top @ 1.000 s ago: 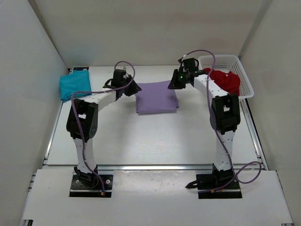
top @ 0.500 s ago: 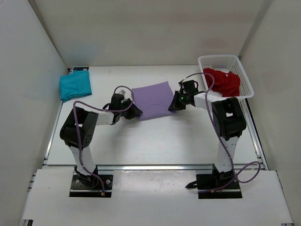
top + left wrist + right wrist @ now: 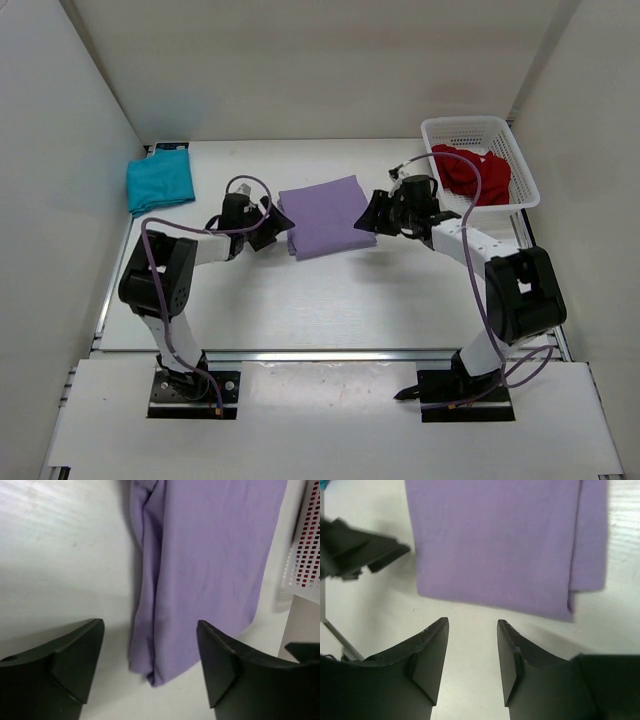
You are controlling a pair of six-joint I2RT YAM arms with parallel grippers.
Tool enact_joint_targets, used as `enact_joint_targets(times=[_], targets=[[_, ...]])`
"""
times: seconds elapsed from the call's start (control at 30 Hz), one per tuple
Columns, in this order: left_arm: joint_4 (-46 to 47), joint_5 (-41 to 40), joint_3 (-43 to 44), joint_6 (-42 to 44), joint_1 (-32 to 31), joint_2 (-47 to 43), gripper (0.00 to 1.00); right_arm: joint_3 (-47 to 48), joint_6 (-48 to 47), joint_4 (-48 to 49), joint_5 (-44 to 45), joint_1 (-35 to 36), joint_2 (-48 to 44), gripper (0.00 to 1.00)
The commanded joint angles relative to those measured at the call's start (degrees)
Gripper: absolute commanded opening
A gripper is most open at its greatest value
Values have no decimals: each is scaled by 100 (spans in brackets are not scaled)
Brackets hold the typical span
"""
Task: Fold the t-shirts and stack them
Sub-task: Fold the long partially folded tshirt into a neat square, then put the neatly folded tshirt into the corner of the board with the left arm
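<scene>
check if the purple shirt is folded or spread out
folded: the purple shirt lies on the table as a compact rectangle, no sleeves showing, with stacked layer edges along its side in both wrist views

The folded lavender fabric t-shirt (image 3: 322, 213) lies mid-table; the left gripper (image 3: 277, 227) crowds its left edge and the right gripper (image 3: 370, 214) its right edge, both with jaws spread, so those sides are blocked; bare white table (image 3: 330, 290) gives room along its near and far edges; the folded teal fabric t-shirt (image 3: 160, 182) sits well apart at the far left; the white plastic mesh basket (image 3: 465, 121), holding the crumpled deep red t-shirt (image 3: 475, 172), fills the far right corner beside the right arm.
</scene>
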Motion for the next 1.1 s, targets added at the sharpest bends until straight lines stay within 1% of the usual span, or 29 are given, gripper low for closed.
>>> enact_joint_targets(times=[0.0,0.03,0.1,0.13,0.17,0.23,0.27,0.3,0.37,0.4,0.43,0.47,0.5,0.57,0.6,0.7,0.77,0.8,0.87,0.93,0.97,1.0,1.03,1.07], targets=[[-207,-53,528,174,-86,503,82,-481,167,654,-82,114,-345,42],[-233,-70,608,130,-112,610,77,-587,142,715,-99,149,-458,42],[-251,-114,941,77,-253,934,74,-684,159,795,-108,184,-591,42],[-268,-114,1030,68,-297,1093,67,-754,176,778,-186,211,-600,42],[-286,-114,1205,42,-341,1207,63,-772,177,838,-161,202,-617,42],[-312,-105,1513,15,-411,1445,46,-851,212,900,-222,202,-714,42],[-260,-36,1662,-37,-429,1576,40,-895,247,909,-248,219,-793,42],[-216,-9,1829,-81,-438,1699,29,-922,256,927,-240,254,-880,42],[-224,132,2119,-143,-455,1788,13,-1123,238,953,-204,342,-1013,42],[-277,88,2364,-82,-438,1815,7,-1350,229,979,-178,386,-1109,42],[-469,10,2688,-38,-499,1850,0,-1405,299,1067,-221,369,-1223,43],[-688,-61,3040,41,-508,1876,0,-1605,378,1128,-257,378,-1328,42],[-786,52,3226,137,-456,1894,0,-1790,414,1181,-301,360,-1382,42],[-1233,79,4015,270,-228,1938,0,-2063,475,1243,-328,299,-1627,42],[-1522,123,4201,418,-157,1912,0,-2143,475,1261,-310,273,-1715,43],[-2121,114,5255,603,440,1798,0,-2249,423,1138,-371,220,-1857,43],[-2489,123,5730,726,1018,1701,0,-2293,431,1155,-398,176,-1874,43],[-2579,88,5881,736,1134,1657,0,-2302,379,1138,-459,158,-1866,43],[-2519,114,5725,605,1826,1404,0,-2249,335,1102,-459,149,-1848,43],[-2160,-60,5190,386,2338,930,0,-2258,335,1155,-565,184,-1795,43],[-1923,-61,4605,280,2662,814,0,-2223,309,1147,-600,211,-1700,43],[-1599,-88,4042,174,2943,604,18,-2231,326,1155,-617,289,-1638,43],[-1535,-236,3819,17,3050,506,60,-2258,309,1155,-670,368,-1646,43],[-1491,-202,3329,-168,3304,471,86,-2258,291,1181,-679,378,-1594,43]])
